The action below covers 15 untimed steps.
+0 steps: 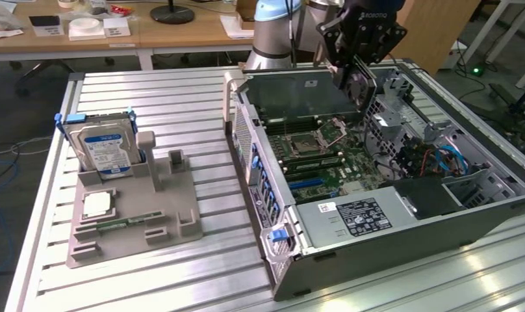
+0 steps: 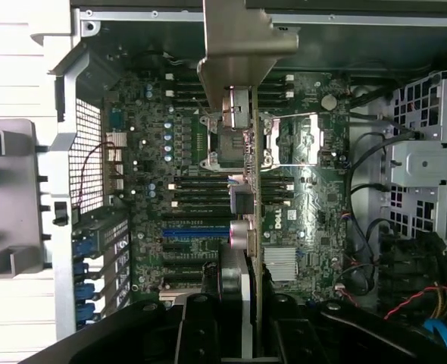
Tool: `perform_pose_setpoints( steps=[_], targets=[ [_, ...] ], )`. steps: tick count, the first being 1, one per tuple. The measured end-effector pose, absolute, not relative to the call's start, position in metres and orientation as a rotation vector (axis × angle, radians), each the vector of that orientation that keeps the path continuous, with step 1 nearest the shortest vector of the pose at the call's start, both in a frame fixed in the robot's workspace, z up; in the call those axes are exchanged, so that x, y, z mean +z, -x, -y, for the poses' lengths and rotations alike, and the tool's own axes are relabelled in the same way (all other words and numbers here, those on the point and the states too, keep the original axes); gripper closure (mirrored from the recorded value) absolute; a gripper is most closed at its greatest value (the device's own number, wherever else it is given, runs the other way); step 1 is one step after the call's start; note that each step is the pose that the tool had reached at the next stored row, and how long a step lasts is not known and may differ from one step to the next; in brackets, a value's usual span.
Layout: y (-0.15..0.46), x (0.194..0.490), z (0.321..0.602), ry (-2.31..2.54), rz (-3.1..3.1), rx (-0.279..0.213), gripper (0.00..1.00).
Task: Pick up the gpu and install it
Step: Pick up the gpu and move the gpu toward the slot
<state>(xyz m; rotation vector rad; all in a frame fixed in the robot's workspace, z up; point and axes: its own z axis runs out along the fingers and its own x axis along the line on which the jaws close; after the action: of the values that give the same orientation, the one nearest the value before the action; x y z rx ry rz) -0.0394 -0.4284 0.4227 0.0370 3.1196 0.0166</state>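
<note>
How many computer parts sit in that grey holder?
3: a hard drive standing at the far end, a square chip lying flat nearer the camera, and a green memory stick just beside that chip.

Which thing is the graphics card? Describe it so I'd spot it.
Start at the open computer case on the slatted table. At its far end the gripper holds the gpu on edge above the motherboard. It is a thin flat dark card in mid-air, unlike the boxy blue-labelled hard drive outside the case.
</note>
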Motion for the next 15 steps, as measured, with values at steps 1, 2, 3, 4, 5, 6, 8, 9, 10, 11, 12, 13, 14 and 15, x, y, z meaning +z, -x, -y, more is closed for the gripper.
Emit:
perform_pose_setpoints(
  steps=[1,2,3,4,5,6,8,9,10,11,12,13,14,15],
  targets=[
    [0.038,0.423,0.428,-0.037,-3.12,0.017,0.72],
    [0.036,0.423,0.428,-0.037,-3.12,0.016,0.72],
    [0.035,0.422,0.428,-0.037,-3.12,0.016,0.72],
    [0.033,0.422,0.428,-0.037,-3.12,0.016,0.72],
    [0.032,0.422,0.428,-0.037,-3.12,0.016,0.72],
    [0.03,0.422,0.428,-0.037,-3.12,0.017,0.72],
    [0.026,0.422,0.428,-0.037,-3.12,0.016,0.72],
    [0.025,0.422,0.428,-0.037,-3.12,0.016,0.72],
    [0.023,0.422,0.428,-0.037,-3.12,0.016,0.72],
    [0.021,0.422,0.428,-0.037,-3.12,0.016,0.72],
    [0.019,0.422,0.428,-0.037,-3.12,0.016,0.72],
    [0.017,0.422,0.428,-0.037,-3.12,0.016,0.72],
    [0.015,0.422,0.428,-0.037,-3.12,0.016,0.72],
    [0.013,0.421,0.428,-0.037,-3.12,0.016,0.72]
  ],
)
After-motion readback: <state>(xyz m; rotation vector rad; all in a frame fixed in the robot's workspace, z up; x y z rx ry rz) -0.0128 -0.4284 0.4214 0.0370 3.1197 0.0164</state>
